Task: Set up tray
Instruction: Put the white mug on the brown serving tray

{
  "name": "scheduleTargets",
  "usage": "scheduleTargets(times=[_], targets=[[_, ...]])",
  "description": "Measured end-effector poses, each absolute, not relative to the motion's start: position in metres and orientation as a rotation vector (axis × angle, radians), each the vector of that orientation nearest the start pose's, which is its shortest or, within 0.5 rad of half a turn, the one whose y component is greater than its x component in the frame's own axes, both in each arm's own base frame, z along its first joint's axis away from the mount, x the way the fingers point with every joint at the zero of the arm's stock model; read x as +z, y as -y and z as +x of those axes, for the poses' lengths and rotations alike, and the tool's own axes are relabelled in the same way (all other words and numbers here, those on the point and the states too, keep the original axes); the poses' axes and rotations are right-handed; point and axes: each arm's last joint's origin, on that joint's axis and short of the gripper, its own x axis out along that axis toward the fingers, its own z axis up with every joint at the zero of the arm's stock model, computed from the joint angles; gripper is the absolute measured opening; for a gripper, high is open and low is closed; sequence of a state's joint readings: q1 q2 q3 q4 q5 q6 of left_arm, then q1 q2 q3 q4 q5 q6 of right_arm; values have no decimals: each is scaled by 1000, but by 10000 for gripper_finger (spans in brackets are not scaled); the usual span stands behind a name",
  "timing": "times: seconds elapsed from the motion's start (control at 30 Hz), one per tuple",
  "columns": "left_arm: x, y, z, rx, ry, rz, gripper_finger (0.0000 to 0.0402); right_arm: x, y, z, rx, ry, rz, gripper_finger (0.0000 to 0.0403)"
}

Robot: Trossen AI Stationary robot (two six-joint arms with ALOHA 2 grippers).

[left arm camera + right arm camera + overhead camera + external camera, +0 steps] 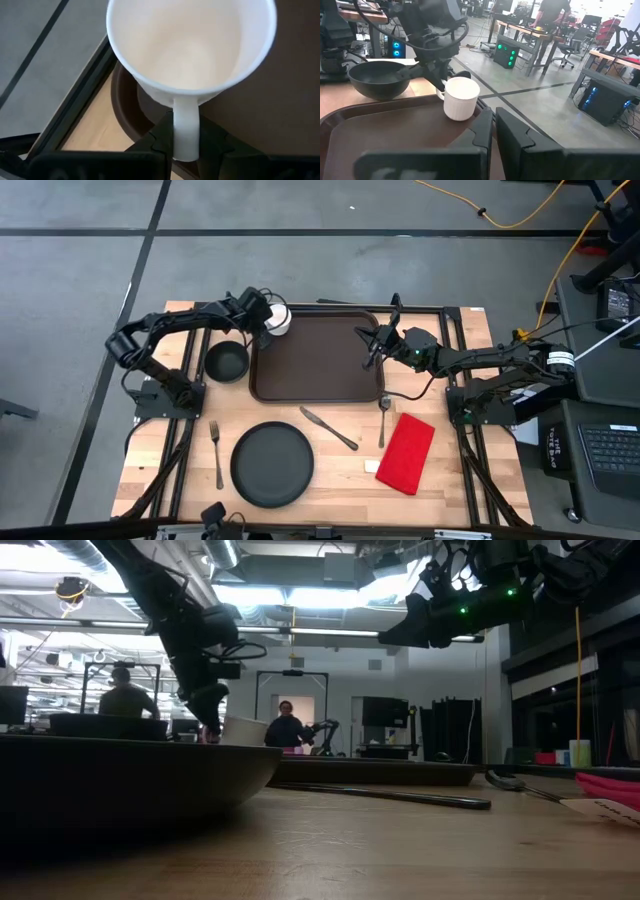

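Left tool (186, 142) grips a white ceramic mug's (277, 320) handle over the dark brown rectangular plastic tray's (320, 365) corner; right tool (372, 348), closed and empty, hovers opposite.

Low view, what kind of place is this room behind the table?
Likely a robotics lab or workshop: desks with monitors, a person seated at a bench, exposed ceiling ducts, and another robot arm farther back.

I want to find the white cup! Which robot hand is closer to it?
The left gripper: it is shut on the white cup's handle at the tray's far left corner. The right gripper hovers over the tray's opposite end.
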State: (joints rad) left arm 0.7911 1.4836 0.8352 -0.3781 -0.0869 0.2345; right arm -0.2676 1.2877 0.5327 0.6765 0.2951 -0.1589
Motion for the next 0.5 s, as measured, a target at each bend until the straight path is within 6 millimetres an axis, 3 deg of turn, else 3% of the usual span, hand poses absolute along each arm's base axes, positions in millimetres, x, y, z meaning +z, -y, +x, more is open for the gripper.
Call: scheduleTargets(times=[0.5], targets=[[183,-201,194,637,-1095,-110,50,225,77,249,-555,-124,-155,29]])
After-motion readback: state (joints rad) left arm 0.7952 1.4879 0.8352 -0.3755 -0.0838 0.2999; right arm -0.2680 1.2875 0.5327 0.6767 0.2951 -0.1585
